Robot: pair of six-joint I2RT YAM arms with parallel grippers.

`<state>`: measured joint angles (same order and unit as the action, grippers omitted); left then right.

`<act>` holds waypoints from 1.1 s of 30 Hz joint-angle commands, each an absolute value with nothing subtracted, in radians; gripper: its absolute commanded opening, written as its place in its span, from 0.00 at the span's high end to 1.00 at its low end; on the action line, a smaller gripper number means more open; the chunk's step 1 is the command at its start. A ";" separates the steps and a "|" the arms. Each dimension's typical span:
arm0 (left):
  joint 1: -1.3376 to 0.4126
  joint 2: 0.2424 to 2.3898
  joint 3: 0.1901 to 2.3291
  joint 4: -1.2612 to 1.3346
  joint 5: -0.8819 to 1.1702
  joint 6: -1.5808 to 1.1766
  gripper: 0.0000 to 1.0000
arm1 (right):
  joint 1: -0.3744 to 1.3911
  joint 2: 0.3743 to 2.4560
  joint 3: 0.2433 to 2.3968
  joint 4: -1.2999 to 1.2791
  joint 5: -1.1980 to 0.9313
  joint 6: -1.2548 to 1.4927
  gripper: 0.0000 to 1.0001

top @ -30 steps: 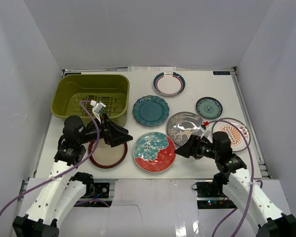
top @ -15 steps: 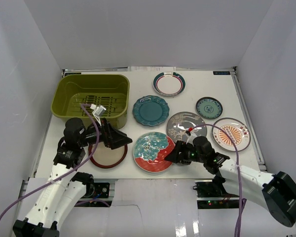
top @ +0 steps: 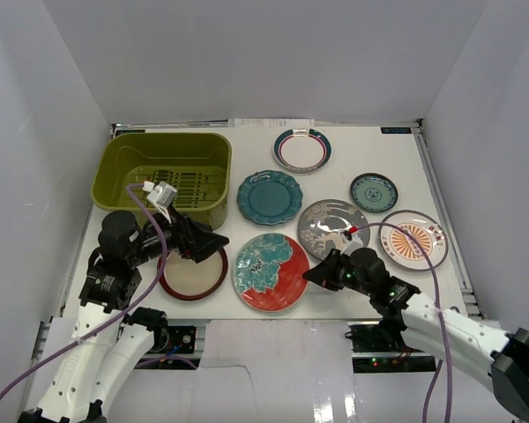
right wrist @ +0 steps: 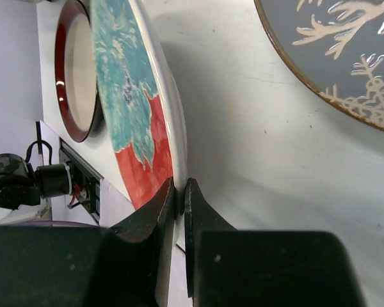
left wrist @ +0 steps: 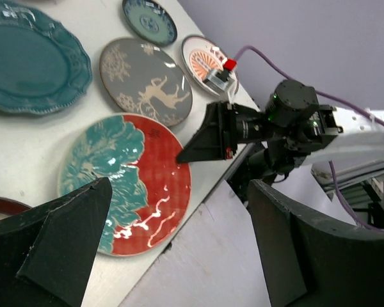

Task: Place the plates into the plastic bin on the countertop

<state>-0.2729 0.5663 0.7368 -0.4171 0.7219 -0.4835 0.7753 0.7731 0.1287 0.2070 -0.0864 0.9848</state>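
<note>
Pinching the floral plate (top: 271, 271) by its right rim, the right hand (top: 310, 277) lies well right of the bin (top: 159, 137); the spread left hand (top: 219, 240) hovers nearer.

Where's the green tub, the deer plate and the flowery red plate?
green tub (top: 167, 136): top view, on its far rim.
deer plate (left wrist: 146, 82): left wrist view, on its middle.
flowery red plate (top: 271, 271): top view, on its middle.

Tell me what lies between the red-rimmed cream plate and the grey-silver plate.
The teal-and-red floral plate lies between them, its right edge pinched by the right end effector. The top external view shows this.
</note>
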 commanded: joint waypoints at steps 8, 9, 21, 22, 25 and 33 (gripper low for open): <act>-0.307 0.558 0.937 -0.423 0.531 -0.457 0.02 | 0.784 0.649 0.687 -0.040 0.028 0.767 0.92; -0.310 0.557 0.952 -0.429 0.529 -0.457 0.02 | 0.784 0.679 0.777 -0.032 0.034 0.752 0.92; -0.339 0.543 1.115 -0.531 0.361 -0.430 0.02 | 0.755 1.073 1.210 0.181 0.002 0.752 0.92; -0.341 0.542 1.133 -0.537 0.333 -0.430 0.02 | 0.749 1.165 1.239 0.230 -0.064 0.787 0.92; -0.347 0.543 1.160 -0.555 0.325 -0.422 0.02 | 0.738 1.370 1.377 0.323 -0.146 0.859 0.92; -0.357 0.548 1.146 -0.557 0.316 -0.426 0.02 | 0.749 1.847 1.848 0.400 -0.201 0.937 0.92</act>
